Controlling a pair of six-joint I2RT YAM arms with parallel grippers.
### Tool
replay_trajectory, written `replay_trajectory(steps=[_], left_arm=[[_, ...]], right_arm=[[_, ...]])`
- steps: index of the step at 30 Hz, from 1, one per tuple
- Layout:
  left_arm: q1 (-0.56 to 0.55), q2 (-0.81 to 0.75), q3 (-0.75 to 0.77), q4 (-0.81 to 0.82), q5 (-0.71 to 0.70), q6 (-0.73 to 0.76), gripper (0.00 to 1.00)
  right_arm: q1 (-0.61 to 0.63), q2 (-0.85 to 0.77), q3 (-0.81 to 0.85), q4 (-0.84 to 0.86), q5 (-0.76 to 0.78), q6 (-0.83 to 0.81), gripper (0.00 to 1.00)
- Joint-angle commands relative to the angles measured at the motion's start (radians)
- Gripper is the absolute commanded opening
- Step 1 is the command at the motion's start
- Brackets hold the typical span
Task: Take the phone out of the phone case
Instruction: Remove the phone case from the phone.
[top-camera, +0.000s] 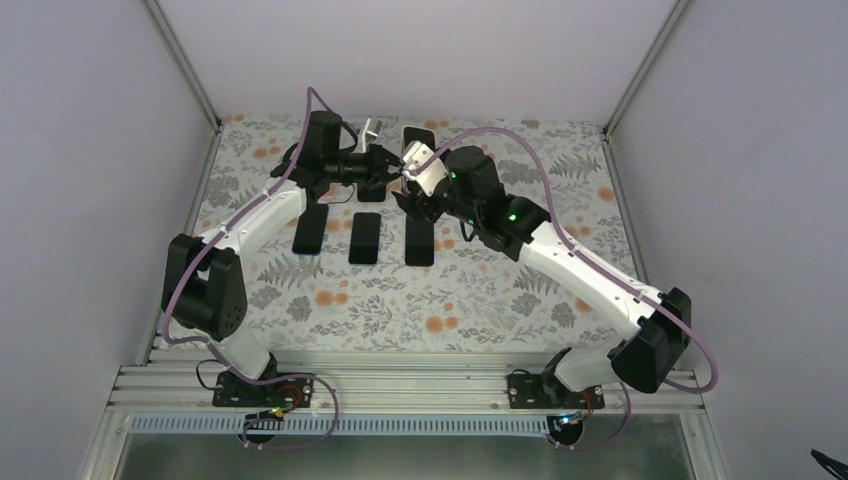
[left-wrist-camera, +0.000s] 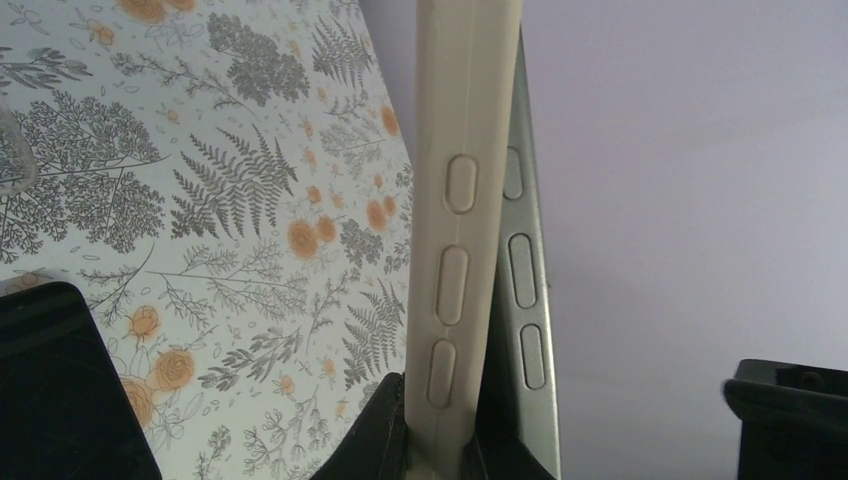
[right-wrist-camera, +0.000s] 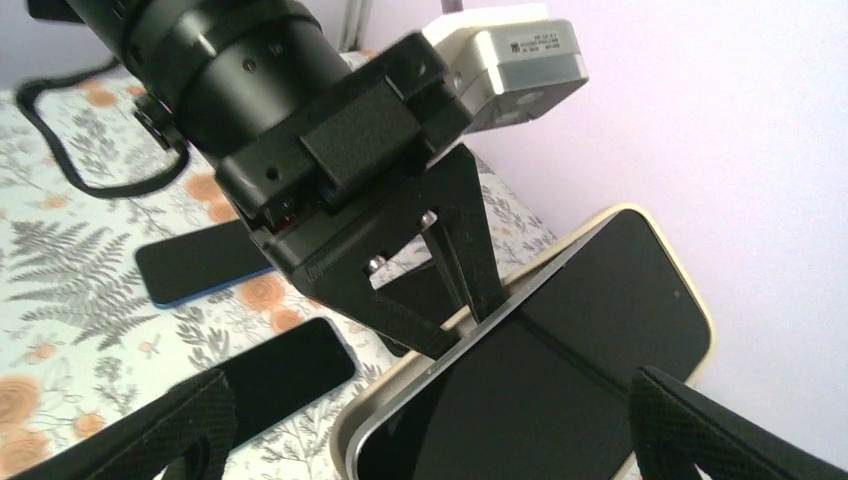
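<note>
We see the left claw (left-wrist-camera: 440, 445) pinching the cream phone case (left-wrist-camera: 455, 200) by its side wall, above the table (top-camera: 480, 300); the phone (right-wrist-camera: 560, 370) seems partly peeled from it; the right claw (right-wrist-camera: 440, 420) stands spread, one finger on either side of the phone; whether it touches, we cannot tell.

Two arms (top-camera: 255, 215) (top-camera: 580, 265), one phone (right-wrist-camera: 560, 350) in one cream case (left-wrist-camera: 455, 230), and four loose phones (top-camera: 310, 228) (top-camera: 365, 238) (top-camera: 420, 245).
</note>
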Motion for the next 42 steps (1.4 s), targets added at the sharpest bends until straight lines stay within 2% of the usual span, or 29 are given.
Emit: replay_trajectory(steps=[1, 5, 14, 19, 27, 34, 39, 42], left_arm=[[0.01, -0.015, 0.034, 0.057, 0.025, -0.033, 0.02], [0.019, -0.015, 0.023, 0.075, 0.039, -0.057, 0.02], [0.022, -0.024, -0.005, 0.123, 0.072, -0.085, 0.02], [0.022, -0.024, -0.011, 0.13, 0.077, -0.09, 0.02], [0.021, -0.019, -0.027, 0.142, 0.076, -0.099, 0.02], [0.015, 0.0, -0.069, 0.187, 0.089, -0.144, 0.02], [0.015, 0.006, -0.069, 0.199, 0.107, -0.156, 0.02], [0.015, 0.004, -0.077, 0.217, 0.118, -0.17, 0.02]], right_arm=[[0.024, 0.025, -0.037, 0.07, 0.137, -0.059, 0.92], [0.033, 0.027, -0.064, 0.103, 0.198, -0.083, 0.91], [0.031, 0.01, -0.128, 0.206, 0.335, -0.154, 0.81], [0.02, 0.009, -0.121, 0.227, 0.353, -0.164, 0.77], [0.003, 0.014, -0.078, 0.243, 0.353, -0.176, 0.76], [0.0, 0.044, -0.03, 0.302, 0.386, -0.255, 0.72], [-0.008, 0.046, -0.052, 0.365, 0.431, -0.308, 0.67], [-0.008, 0.046, -0.096, 0.455, 0.484, -0.406, 0.62]])
